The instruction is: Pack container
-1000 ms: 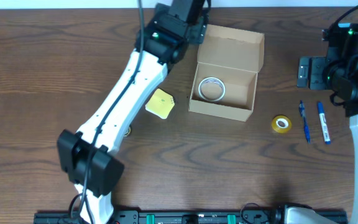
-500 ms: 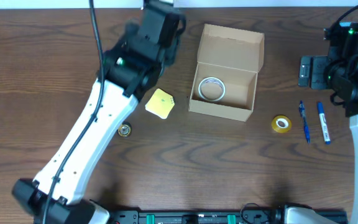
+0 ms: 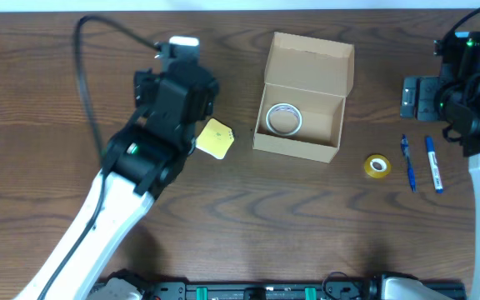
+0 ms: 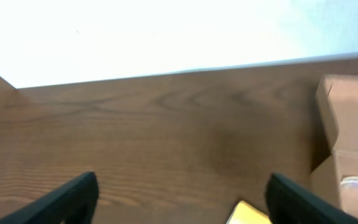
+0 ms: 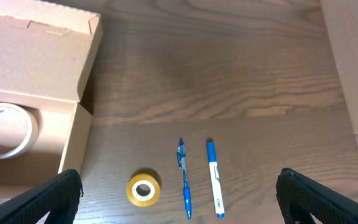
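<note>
Container (image 3: 311,65) open, 1 tape roll (image 3: 272,121) inside

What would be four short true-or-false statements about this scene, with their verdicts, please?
1. A clear tape roll lies inside the container. True.
2. The yellow tape roll is in the container too. False: it lies on the table, beside the blue pen.
3. The container's lid is shut. False: the flap stands open.
4. The left gripper and the right gripper are both open and empty. True.
</note>
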`<state>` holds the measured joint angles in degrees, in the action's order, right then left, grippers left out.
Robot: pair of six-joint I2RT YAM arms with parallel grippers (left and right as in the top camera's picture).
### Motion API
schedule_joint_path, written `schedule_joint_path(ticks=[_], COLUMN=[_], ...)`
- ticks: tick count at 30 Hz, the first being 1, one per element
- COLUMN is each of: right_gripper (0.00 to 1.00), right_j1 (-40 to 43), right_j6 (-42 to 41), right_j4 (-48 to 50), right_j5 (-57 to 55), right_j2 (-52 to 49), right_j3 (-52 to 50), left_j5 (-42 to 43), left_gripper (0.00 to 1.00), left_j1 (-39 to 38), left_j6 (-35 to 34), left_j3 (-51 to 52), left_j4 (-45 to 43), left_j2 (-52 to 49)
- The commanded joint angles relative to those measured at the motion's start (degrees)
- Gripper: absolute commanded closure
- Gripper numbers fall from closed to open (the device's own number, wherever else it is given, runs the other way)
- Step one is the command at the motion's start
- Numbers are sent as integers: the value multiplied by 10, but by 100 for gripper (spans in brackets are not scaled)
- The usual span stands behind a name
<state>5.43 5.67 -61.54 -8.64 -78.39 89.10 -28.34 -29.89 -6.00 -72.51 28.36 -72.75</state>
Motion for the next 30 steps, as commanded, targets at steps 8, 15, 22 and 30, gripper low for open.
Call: schedule_joint_path(ticks=[8,15,22,30], right_gripper=[1,1,1,1], right_j1=[-3,-3,-3,-3], right_j6=[0,0,0,0], right_j4=[2,3,9,13], right_j5=[12,46,46,46], right_j2=[-5,-5,-6,-7], right_j3=[11,11,11,11], left_j5=[35,59,83,207], left_gripper=[6,7,7,18], left_j1=[15,46,47,47], left_j6=[-31,-30,-15,-2], left_j3=[227,274,273,273], left_j4=[-122,-257,-283,-285], left_j2=[92,-53,-123,-156])
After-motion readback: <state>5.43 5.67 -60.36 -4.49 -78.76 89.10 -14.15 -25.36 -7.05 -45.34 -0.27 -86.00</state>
